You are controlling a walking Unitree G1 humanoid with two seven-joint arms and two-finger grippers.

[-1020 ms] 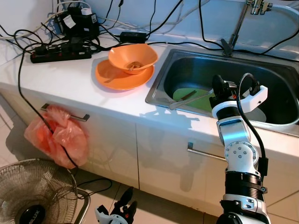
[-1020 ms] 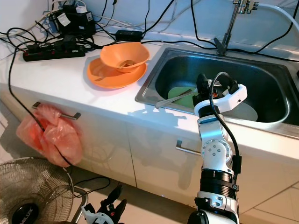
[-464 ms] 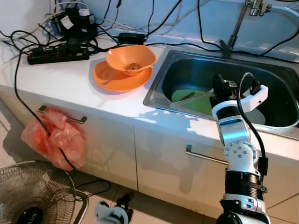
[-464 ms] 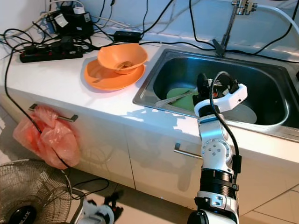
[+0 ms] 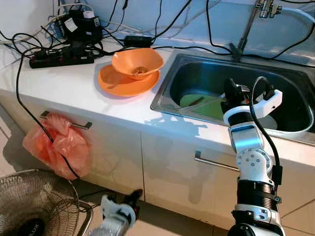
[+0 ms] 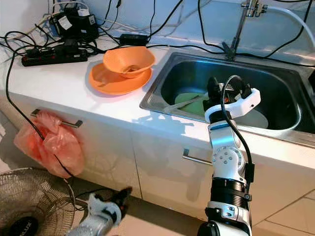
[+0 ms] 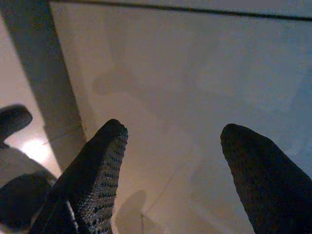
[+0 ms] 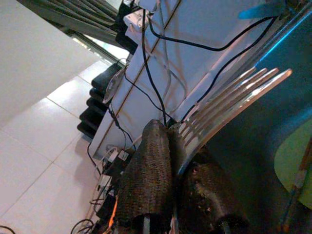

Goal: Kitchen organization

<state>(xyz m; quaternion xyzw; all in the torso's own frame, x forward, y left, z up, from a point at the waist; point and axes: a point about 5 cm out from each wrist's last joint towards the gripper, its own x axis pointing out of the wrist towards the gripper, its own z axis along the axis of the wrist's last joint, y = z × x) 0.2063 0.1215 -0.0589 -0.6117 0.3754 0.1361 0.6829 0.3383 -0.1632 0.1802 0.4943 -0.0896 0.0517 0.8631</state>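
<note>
Fork clamped in my right gripper, jaws closed on it, above the sink. Left gripper is still down near the floor, jaws open, empty. Fork likely goes to the worktop next.

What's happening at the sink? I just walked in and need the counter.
The robot's right end effector is shut on a fork, holding it over the sink, where a green plate lies. An orange bowl sits on an orange plate on the counter. Its left end effector hangs open near the floor.
</note>
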